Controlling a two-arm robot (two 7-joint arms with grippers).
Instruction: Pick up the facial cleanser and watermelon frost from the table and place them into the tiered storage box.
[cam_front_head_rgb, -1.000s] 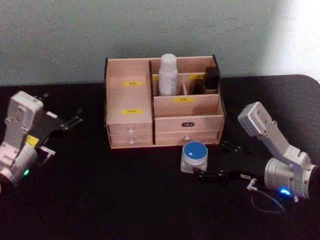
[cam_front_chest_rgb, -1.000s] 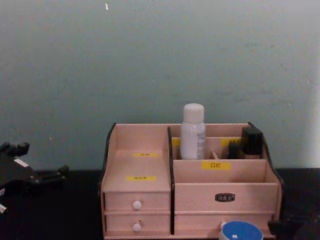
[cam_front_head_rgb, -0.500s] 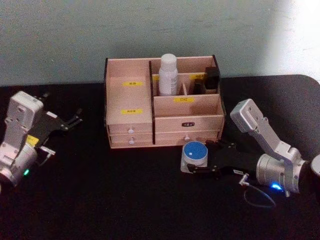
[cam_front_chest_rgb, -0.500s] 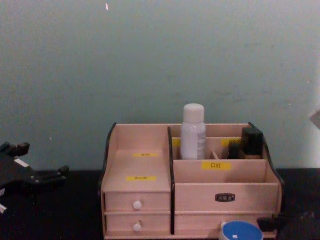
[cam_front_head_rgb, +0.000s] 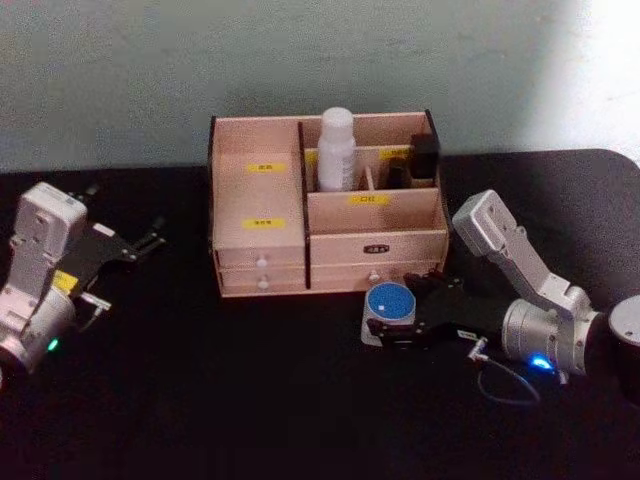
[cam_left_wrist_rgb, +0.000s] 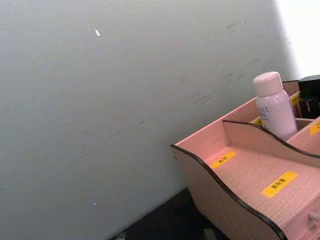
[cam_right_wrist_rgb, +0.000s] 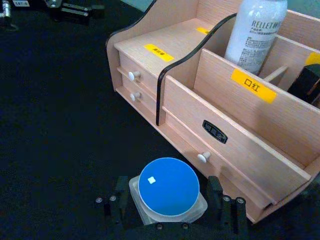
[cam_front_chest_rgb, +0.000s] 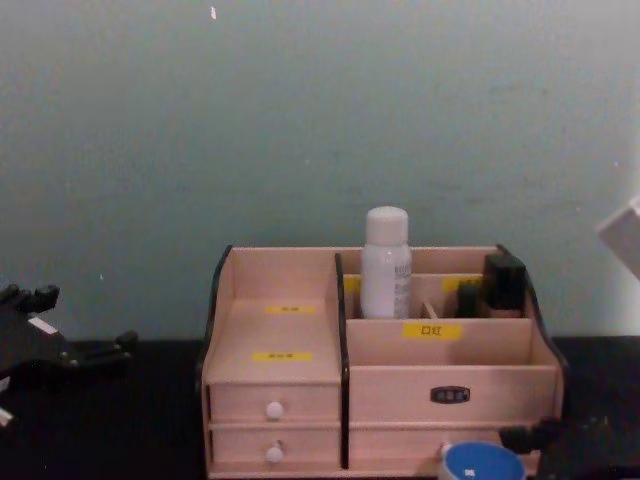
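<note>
The facial cleanser (cam_front_head_rgb: 337, 150) (cam_front_chest_rgb: 386, 265) (cam_right_wrist_rgb: 255, 32) (cam_left_wrist_rgb: 272, 105), a tall white bottle, stands upright in a back compartment of the tiered storage box (cam_front_head_rgb: 260, 250) (cam_front_chest_rgb: 280, 330) (cam_right_wrist_rgb: 150, 55) (cam_left_wrist_rgb: 240, 170). On the black table just in front of the box's right drawers sits the watermelon frost (cam_front_head_rgb: 390, 308) (cam_right_wrist_rgb: 168, 187) (cam_front_chest_rgb: 483, 463), a squat jar with a blue lid. My right gripper (cam_front_head_rgb: 412, 315) (cam_right_wrist_rgb: 168, 200) is open, low on the table, with one finger on each side of the jar. At the far left my left gripper (cam_front_head_rgb: 150, 238) (cam_front_chest_rgb: 70, 325) stays parked and open.
Small black items (cam_front_head_rgb: 425, 155) (cam_front_chest_rgb: 503, 280) stand in the box's back right compartment. A grey-green wall rises right behind the box. A loop of cable (cam_front_head_rgb: 510, 385) hangs off the right wrist. Bare black tabletop (cam_front_head_rgb: 230, 400) stretches in front.
My right gripper has slid left along the table towards the jar, and its fingers now flank it. The jar, the bottle and the left arm have not moved.
</note>
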